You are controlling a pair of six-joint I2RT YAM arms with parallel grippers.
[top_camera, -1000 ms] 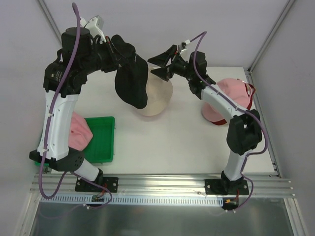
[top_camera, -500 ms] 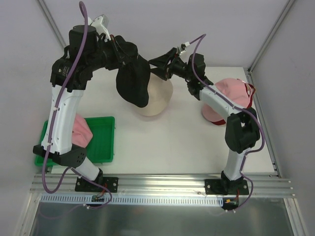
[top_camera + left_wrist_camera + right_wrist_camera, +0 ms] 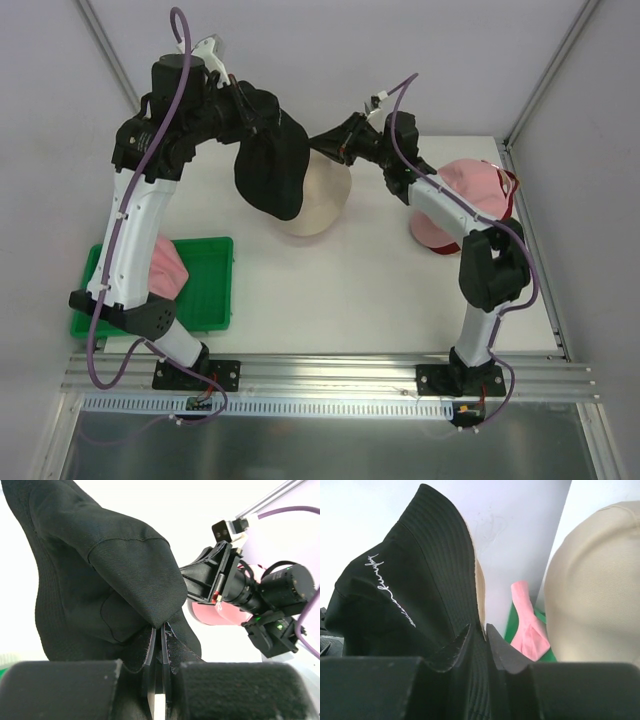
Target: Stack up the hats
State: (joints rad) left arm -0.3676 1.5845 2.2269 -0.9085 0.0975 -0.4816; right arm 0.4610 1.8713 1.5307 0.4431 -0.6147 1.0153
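From above, the soft black fabric bucket hat [image 3: 270, 165] hangs in the air near the table's far edge, partly over a beige fabric bucket hat [image 3: 322, 205]. In the left wrist view, the left end effector [image 3: 161, 635] is clenched on the black hat's fabric. In the right wrist view, the right end effector [image 3: 479, 632] is grasping its brim.

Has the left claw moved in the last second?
Yes. The left gripper, jaws shut on the black fabric bucket hat, has shifted slightly right, toward the beige fabric bucket hat.
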